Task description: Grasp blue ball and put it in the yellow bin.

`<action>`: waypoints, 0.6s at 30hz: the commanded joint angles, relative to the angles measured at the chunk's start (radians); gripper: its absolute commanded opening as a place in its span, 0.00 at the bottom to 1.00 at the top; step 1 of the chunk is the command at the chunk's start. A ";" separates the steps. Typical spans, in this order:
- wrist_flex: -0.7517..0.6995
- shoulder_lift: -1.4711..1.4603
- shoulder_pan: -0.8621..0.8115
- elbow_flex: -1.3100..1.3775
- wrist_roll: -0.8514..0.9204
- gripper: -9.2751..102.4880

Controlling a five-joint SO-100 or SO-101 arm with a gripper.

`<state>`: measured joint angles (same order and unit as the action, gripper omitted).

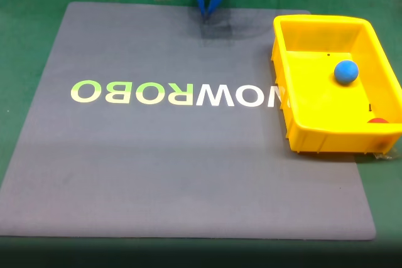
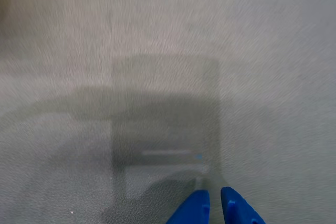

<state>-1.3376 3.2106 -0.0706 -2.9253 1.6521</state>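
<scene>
Grey mat (image 1: 157, 174) with upside-down lettering (image 1: 176, 93) on the green table (image 1: 25, 4), lettering well below the hand in the fixed view. Blue hand (image 1: 206, 12) at the mat's top edge, pointing down, fingertips (image 2: 195, 209) nearly together with a thin slit between, empty. Far to the hand's left: yellow bin (image 1: 314, 139), with blue ball (image 1: 346, 71) resting inside. Small red object (image 1: 377, 120) in the bin's lower right corner.

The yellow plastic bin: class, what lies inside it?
Inside the yellow plastic bin, the small matte blue ball rests on the floor. A small red object sits in the near corner, its lower part hidden by the front wall.
</scene>
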 commanded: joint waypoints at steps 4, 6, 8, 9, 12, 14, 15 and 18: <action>-0.063 0.072 -0.034 -0.061 0.005 0.08; -0.077 0.097 -0.038 -0.086 -0.002 0.08; -0.074 0.112 -0.041 -0.112 -0.003 0.08; -0.069 0.112 -0.043 -0.121 -0.006 0.08; -0.051 0.114 -0.049 -0.155 -0.015 0.08; -0.044 0.114 -0.049 -0.169 -0.025 0.08; -0.044 0.115 -0.049 -0.169 -0.029 0.08; -0.044 0.115 -0.049 -0.169 -0.031 0.08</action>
<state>-1.3821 3.3134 -0.1012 -3.0680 1.6306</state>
